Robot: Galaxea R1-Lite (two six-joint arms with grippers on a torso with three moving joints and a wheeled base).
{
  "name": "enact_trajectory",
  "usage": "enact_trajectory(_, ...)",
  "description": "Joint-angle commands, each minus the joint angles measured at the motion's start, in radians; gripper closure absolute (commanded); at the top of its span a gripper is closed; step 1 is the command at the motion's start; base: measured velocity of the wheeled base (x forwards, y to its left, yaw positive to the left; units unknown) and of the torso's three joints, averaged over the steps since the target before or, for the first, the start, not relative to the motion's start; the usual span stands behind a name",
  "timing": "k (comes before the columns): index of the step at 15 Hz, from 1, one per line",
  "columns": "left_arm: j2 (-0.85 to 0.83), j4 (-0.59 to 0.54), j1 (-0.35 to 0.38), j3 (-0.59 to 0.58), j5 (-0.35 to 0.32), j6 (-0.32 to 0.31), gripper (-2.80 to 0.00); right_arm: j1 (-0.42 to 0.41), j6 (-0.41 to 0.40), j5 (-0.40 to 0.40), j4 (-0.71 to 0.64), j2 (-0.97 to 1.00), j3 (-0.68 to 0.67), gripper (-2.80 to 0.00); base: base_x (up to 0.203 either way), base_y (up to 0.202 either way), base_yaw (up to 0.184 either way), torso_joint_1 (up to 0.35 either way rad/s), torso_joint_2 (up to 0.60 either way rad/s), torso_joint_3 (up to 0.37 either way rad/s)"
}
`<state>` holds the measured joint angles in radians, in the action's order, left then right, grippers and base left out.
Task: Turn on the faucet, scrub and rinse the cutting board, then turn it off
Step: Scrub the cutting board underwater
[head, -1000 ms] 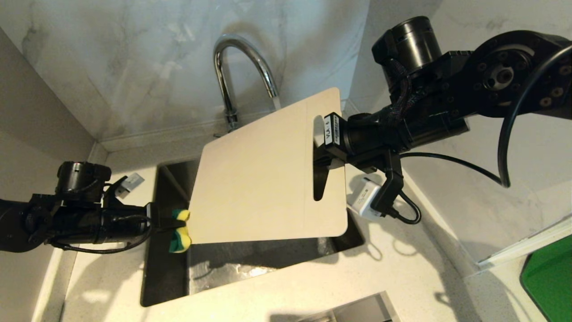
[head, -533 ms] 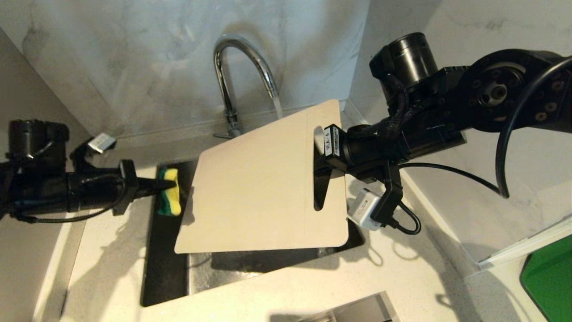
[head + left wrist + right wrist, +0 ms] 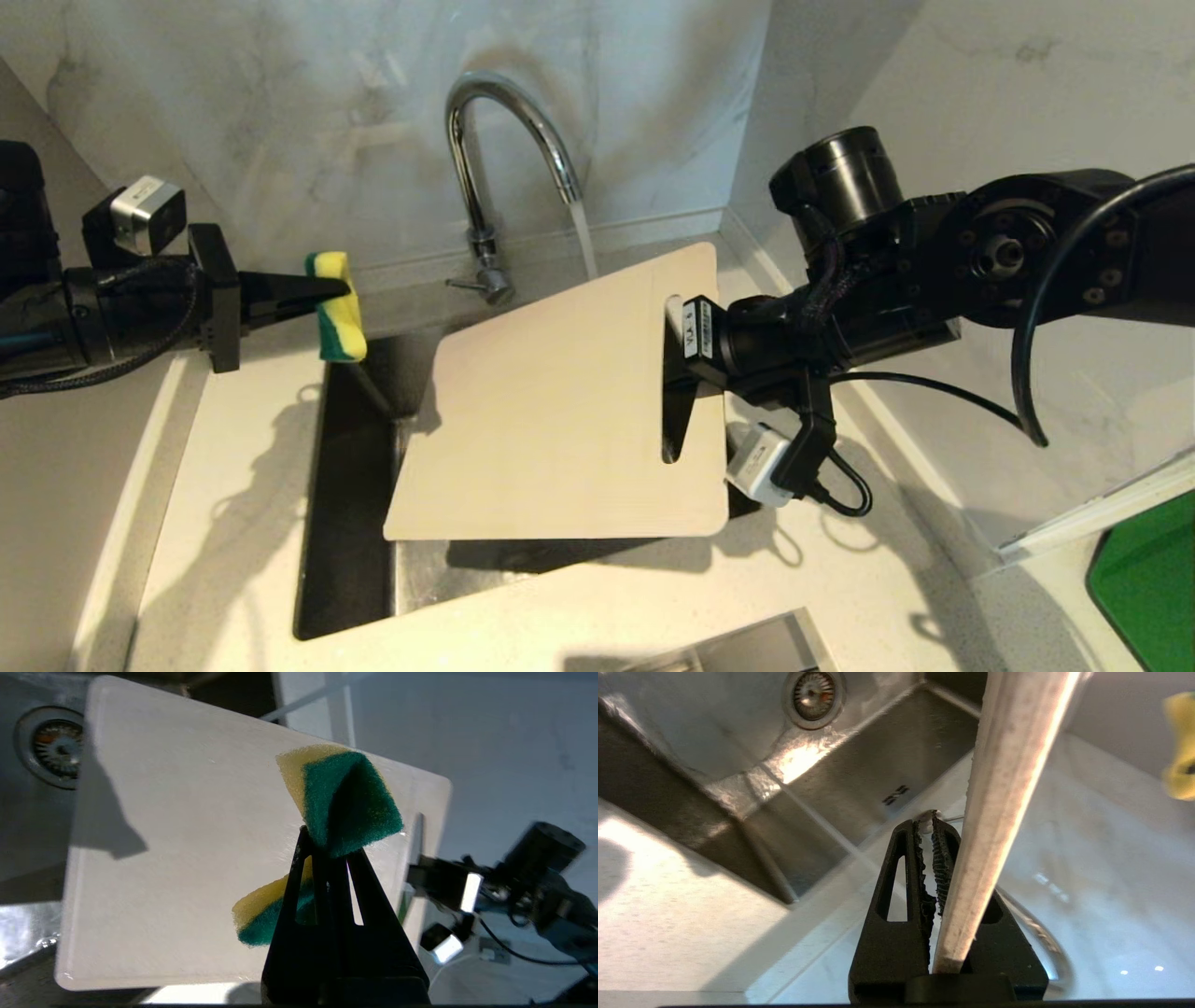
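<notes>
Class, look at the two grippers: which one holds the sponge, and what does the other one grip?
The left gripper, raised beside the faucet, is shut on the yellow-green sponge. The right gripper instead clamps the cutting board at its slot handle.

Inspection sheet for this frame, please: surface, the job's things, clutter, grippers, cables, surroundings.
Surface: pale countertop around a steel sink.
Job's things: faucet running; cutting board tilted over the sink, stream at its far edge.
Clutter: green flat thing at the right edge.
Grippers: left gripper shut on a sponge, clear of the board; right gripper shut on the board's handle end.
Cables: black cable looping off the right arm.
Surroundings: marble-look walls.
</notes>
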<state>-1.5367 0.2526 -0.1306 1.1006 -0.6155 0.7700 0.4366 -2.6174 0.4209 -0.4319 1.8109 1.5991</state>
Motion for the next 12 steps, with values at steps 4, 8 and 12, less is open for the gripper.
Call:
enact_trajectory(4, 0.013, 0.004, -0.003, -0.004, -0.003, 0.005, 0.0, -0.009, -0.015, 0.001, 0.003, 0.106, 0.036, 0.0, 0.0, 0.0, 0.0, 0.0, 0.0, 0.0)
enact_trajectory(8, 0.01, 0.004, -0.009, 0.019, -0.005, 0.005, 0.0, -0.038, -0.016, 0.004, -0.001, 0.184, 0.147, 0.0, 0.0, 0.0, 0.0, 0.0, 0.0, 0.0)
enact_trajectory(12, 0.012, 0.004, -0.017, 0.013, -0.036, 0.006, 0.0, -0.079, -0.021, 0.006, 0.001, 0.23, 0.179, 0.0, 0.0, 0.0, 0.0, 0.0, 0.0, 0.0)
